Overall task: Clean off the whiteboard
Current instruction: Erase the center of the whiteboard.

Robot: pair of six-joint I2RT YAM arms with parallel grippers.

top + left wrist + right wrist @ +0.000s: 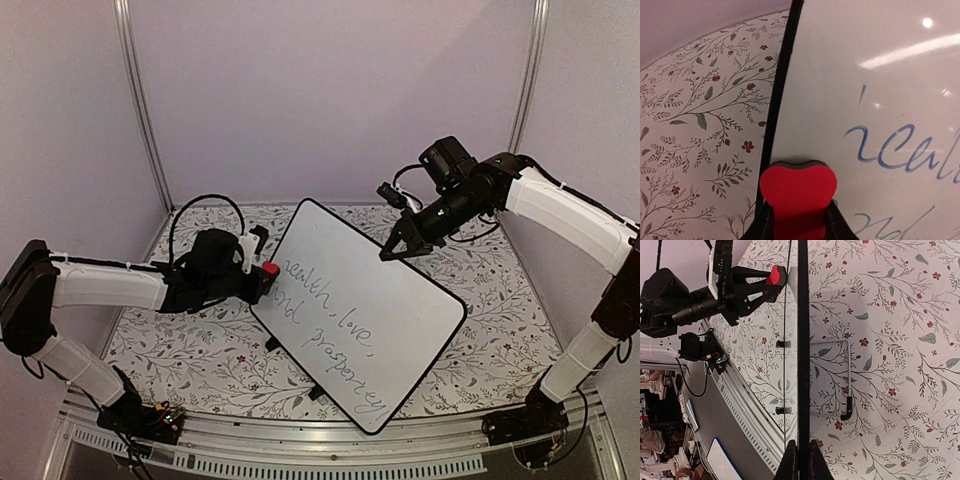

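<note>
Two arms on one board, both grippers clamped down.

From my remote seat: the whiteboard lies diagonally in the middle of the floral tablecloth, one corner pointing at the near edge and the opposite one toward the far wall. The left gripper has its fingers squeezed on the red eraser, and the wrist cam shows that eraser over the board's left rim, just beside the first word of the handwriting. The right gripper is pinching the thin black rim on the far right side, fingers pressed together on it. The writing reads something like "health, love, and prosperity", though the first letter is hard to make out. The right side of the board looks lifted off the cloth, but I can't tell for sure.
</note>
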